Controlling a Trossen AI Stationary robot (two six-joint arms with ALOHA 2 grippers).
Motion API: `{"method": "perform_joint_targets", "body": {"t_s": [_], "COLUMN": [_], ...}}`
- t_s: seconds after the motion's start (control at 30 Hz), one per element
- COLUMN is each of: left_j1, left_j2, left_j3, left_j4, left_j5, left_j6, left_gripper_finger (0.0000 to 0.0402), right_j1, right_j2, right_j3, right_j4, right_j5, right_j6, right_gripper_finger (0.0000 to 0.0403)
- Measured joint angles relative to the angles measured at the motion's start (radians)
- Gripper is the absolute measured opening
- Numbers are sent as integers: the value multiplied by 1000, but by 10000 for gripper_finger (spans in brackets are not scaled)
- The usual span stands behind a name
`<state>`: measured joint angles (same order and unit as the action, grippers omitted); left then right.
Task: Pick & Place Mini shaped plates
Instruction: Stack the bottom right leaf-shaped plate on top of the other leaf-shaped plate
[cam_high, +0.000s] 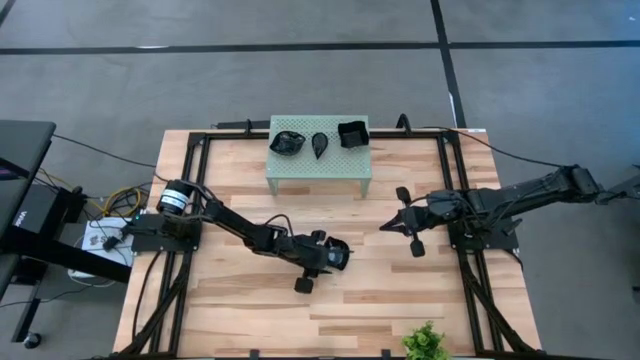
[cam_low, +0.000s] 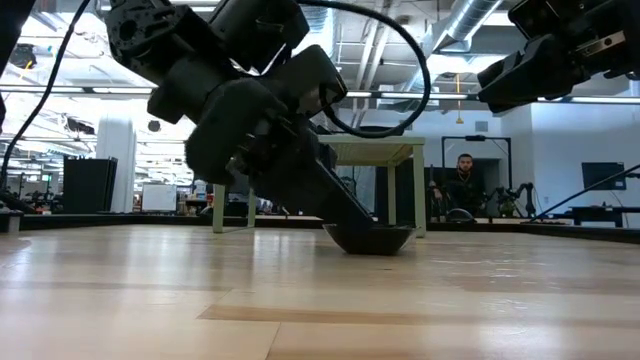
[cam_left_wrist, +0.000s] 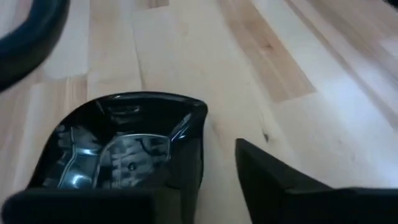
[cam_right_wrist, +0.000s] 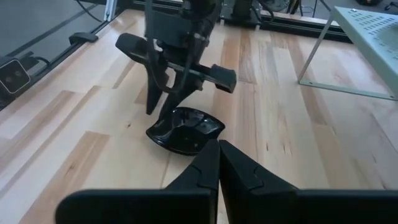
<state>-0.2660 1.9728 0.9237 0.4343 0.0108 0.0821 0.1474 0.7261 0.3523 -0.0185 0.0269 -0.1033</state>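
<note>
The wooden table (cam_high: 250, 310) is bearing the pale green stand (cam_high: 318, 160), sitting well beyond the left gripper (cam_right_wrist: 163, 109) and carrying three black dishes (cam_high: 318, 142). That gripper, fingers apart, is straddling the rim of a black mini plate (cam_right_wrist: 185, 129) lying on the wood. The right gripper (cam_right_wrist: 217, 163), fingers together, is hanging nearby.

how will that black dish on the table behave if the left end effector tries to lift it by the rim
The dish looks glossy, so the fingers of the left end effector may slip on it. Its thin wavy rim seems stiff, probably hard ceramic or plastic, so it should hold its shape. It sits shallow with a small base, so an off-centre pinch might tip it.
</note>
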Motion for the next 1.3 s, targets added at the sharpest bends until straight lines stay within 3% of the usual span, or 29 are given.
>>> {"method": "perform_joint_targets", "body": {"t_s": [0.17,0.3,0.63,1.1,1.3], "left_j1": [-6,5,-2,-2,-2], "left_j2": [0,0,0,-1,-1], "left_j3": [0,0,-2,-17,-17], "left_j4": [0,0,0,-8,-9], "left_j5": [-56,-56,-56,-56,-56], "left_j6": [33,33,10,7,8], "left_gripper_finger": [153,167,135,127,82], "right_j1": [0,0,0,1,1], "right_j2": [0,0,0,0,0], "right_j3": [0,0,0,0,0], "right_j4": [0,0,0,0,0], "right_j5": [0,0,0,0,0], "right_j6": [8,8,8,7,7], "right_gripper_finger": [1,1,1,1,1]}}
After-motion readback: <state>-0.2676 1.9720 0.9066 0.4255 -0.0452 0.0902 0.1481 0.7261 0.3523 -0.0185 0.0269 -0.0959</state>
